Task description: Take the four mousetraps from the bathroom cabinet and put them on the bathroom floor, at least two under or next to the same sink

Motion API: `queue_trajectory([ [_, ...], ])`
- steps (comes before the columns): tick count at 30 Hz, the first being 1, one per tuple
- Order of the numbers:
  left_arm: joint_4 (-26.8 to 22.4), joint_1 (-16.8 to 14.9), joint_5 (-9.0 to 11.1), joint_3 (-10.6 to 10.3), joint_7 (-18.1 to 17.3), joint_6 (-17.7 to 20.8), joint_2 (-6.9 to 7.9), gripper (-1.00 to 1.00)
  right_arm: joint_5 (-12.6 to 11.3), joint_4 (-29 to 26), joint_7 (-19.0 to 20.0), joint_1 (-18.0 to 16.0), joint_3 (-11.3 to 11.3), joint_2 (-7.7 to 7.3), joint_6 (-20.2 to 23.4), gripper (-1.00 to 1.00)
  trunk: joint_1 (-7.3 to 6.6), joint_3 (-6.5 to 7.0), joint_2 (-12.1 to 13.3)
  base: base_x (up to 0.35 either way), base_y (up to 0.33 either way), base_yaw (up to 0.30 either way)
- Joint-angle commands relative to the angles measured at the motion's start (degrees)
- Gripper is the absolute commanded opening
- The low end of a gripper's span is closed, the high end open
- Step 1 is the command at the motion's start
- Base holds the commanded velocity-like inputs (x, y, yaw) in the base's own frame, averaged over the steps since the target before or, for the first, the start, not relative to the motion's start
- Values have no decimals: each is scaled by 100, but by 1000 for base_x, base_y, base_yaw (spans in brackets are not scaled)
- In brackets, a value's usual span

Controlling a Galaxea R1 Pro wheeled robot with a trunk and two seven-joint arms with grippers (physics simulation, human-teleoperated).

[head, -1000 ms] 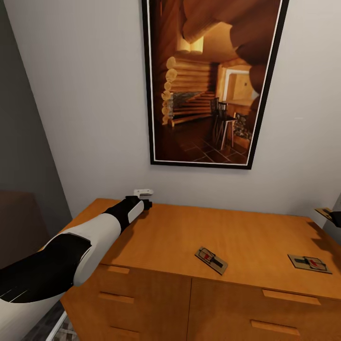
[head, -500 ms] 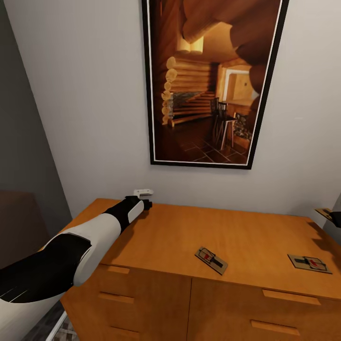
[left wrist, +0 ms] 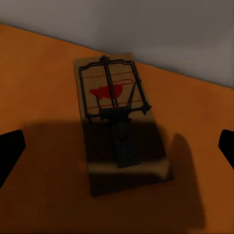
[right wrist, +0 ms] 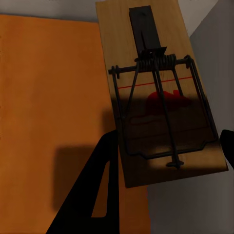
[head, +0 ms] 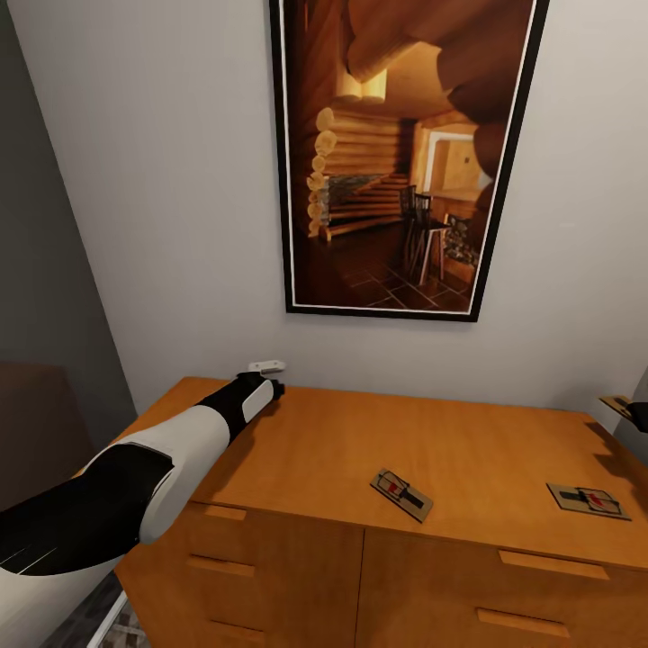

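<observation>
My left gripper (head: 270,378) hangs over the back left corner of the cabinet (head: 342,450), close to the wall. Its fingers (left wrist: 9,153) are spread wide, and a mousetrap (left wrist: 119,124) lies flat on the wood between them, not touching either one. My right gripper (right wrist: 165,161) is pinching another mousetrap (right wrist: 158,92) by its edges, just past the right end of the cabinet top. Two more mousetraps (head: 401,494) (head: 589,500) lie flat near the front of the top, well apart
</observation>
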Motion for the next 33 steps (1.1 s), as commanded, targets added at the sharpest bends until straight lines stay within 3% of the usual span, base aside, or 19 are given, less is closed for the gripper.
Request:
queue_trajectory([
  [1, -9, -4, 54, -44, 45, 28, 0, 100, -52, -2, -25, -8, 22, -7, 25, -100, 0, -7, -4, 0, 0, 0],
  [25, -10, -5, 88, -44, 94, 28, 0, 100, -52, -2, -25, -5, 22, -14, 25, -100, 0, -7, -4, 0, 0, 0],
  [33, -10, -4, 89, -46, 95, 28, 0, 100, -52, 0, -24, -6, 22, -14, 25, -100, 110, -97, -205, 0, 0, 0],
])
